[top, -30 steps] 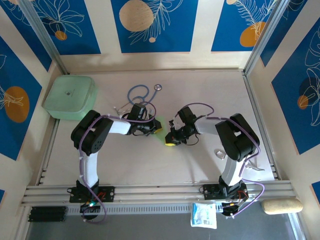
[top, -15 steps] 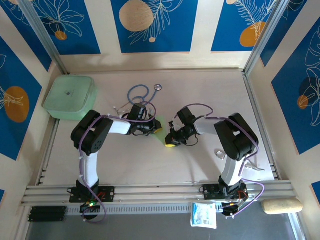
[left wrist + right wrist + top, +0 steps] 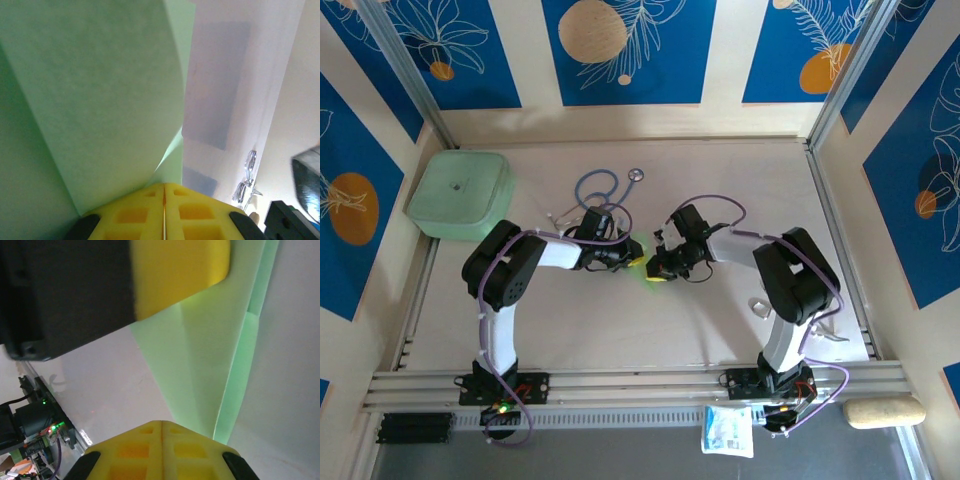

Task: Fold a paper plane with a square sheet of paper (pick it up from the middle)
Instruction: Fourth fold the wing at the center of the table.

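The pale green sheet of paper lies partly folded at the table's middle, mostly hidden between my two grippers. In the left wrist view its creased layers run down into the tip of my left gripper, which is shut on the paper. My left gripper points right. My right gripper faces it, almost touching. In the right wrist view my right gripper is shut, its tip at the narrow end of the paper. One yellow finger of the left gripper sits on the paper's far end.
A blue stethoscope lies just behind the left gripper. A thick mint-green box stands at the back left corner. A white packet and a beige object rest beyond the near rail.
My right gripper has moved up and to the left, closing on the left gripper and covering more of the paper. The left arm has stayed put.
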Robot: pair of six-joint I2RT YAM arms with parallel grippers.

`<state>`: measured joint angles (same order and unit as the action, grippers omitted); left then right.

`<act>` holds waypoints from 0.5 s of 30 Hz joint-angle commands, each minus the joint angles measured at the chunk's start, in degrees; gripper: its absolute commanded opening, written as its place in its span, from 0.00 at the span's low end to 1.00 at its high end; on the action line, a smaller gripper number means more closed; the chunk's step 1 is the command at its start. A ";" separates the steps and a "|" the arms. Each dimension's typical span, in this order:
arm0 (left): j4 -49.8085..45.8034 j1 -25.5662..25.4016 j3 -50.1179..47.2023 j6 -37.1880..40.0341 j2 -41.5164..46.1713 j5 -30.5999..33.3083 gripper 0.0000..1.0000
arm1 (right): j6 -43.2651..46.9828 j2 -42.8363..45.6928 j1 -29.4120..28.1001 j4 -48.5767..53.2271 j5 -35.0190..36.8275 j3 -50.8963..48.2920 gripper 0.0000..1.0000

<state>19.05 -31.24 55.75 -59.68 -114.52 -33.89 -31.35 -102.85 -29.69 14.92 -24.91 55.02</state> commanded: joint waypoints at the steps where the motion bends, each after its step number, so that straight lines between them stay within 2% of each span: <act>1: -3.93 0.28 -1.64 -0.15 -2.54 1.25 0.10 | 0.06 -2.20 -0.37 2.31 0.73 1.15 0.06; 15: -6.66 0.26 -0.65 0.22 -2.38 2.02 0.10 | 1.09 -5.93 -0.28 8.67 1.97 0.82 0.04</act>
<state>18.85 -31.24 55.79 -59.66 -114.52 -33.89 -31.05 -107.07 -29.67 17.72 -24.23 56.27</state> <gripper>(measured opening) 0.097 0.056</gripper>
